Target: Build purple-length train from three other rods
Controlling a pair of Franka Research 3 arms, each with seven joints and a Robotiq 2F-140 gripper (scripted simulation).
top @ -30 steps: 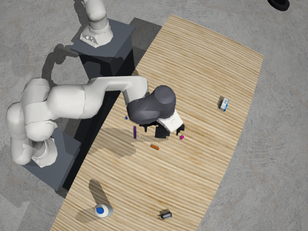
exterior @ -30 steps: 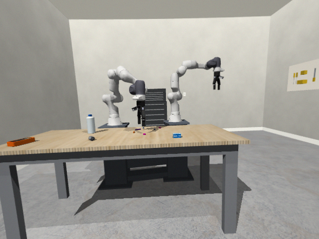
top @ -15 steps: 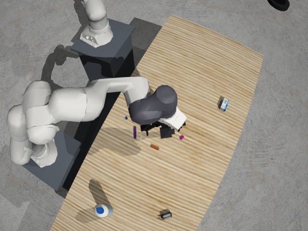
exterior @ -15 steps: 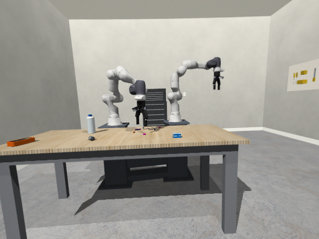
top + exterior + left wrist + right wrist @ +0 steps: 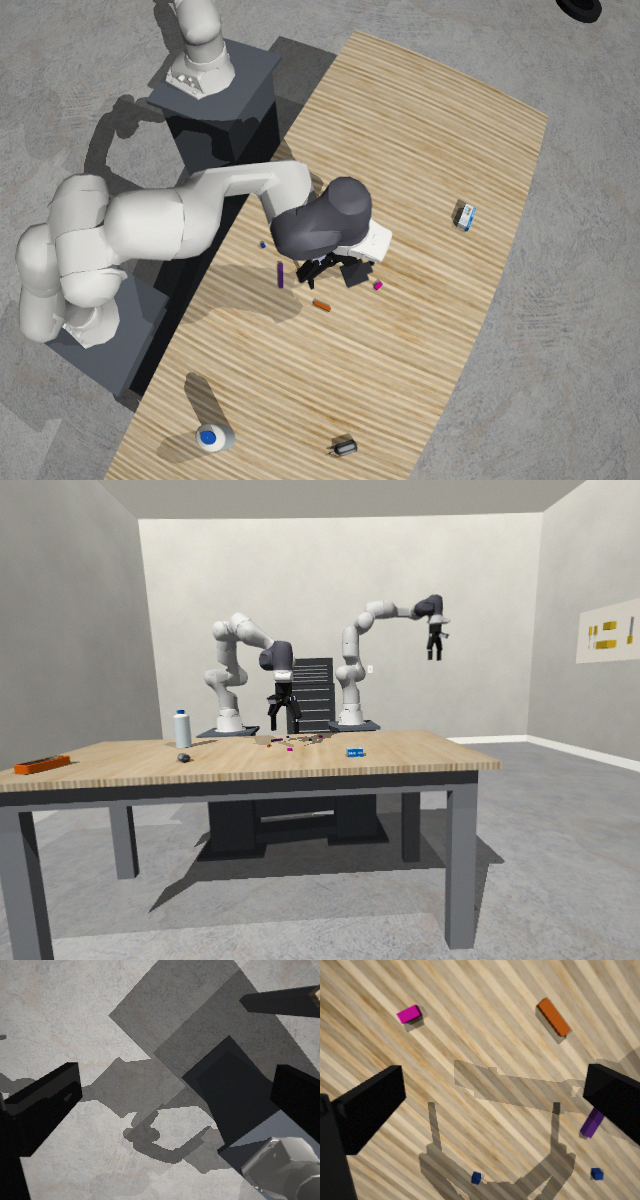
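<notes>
Far left of the exterior frame, orange tool-like item [image 5: 42,764] on the table [image 5: 392,356] [image 5: 413,753]. Then white bottle with blue cap [image 5: 214,438] [image 5: 182,731], upright; dark mouse-like item [image 5: 345,447] [image 5: 183,757] to its lower right. Just left of center, orange rod [image 5: 321,305] [image 5: 268,745] [image 5: 553,1017] and purple rod [image 5: 280,274] [image 5: 277,739] [image 5: 592,1122], both flat, apart. Right pincer [image 5: 338,273] [image 5: 285,729] [image 5: 495,1080] above the table near the rods, fingers wide, nothing held. Around center, one blue rod [image 5: 262,244] [image 5: 287,736] [image 5: 597,1174] at the back, one magenta rod [image 5: 378,285] [image 5: 289,749] [image 5: 410,1014] in front, apart. Right of those, second blue rod [image 5: 310,739] [image 5: 476,1178], then second magenta rod [image 5: 320,736], small at this scale. No train made, visible rods scattered. Right of center, blue-and-white box [image 5: 466,217] [image 5: 355,752]. Upper right, left pincer [image 5: 434,658] [image 5: 177,1079] raised, pointing down, wide, nothing held; its wrist view mostly floor.
</notes>
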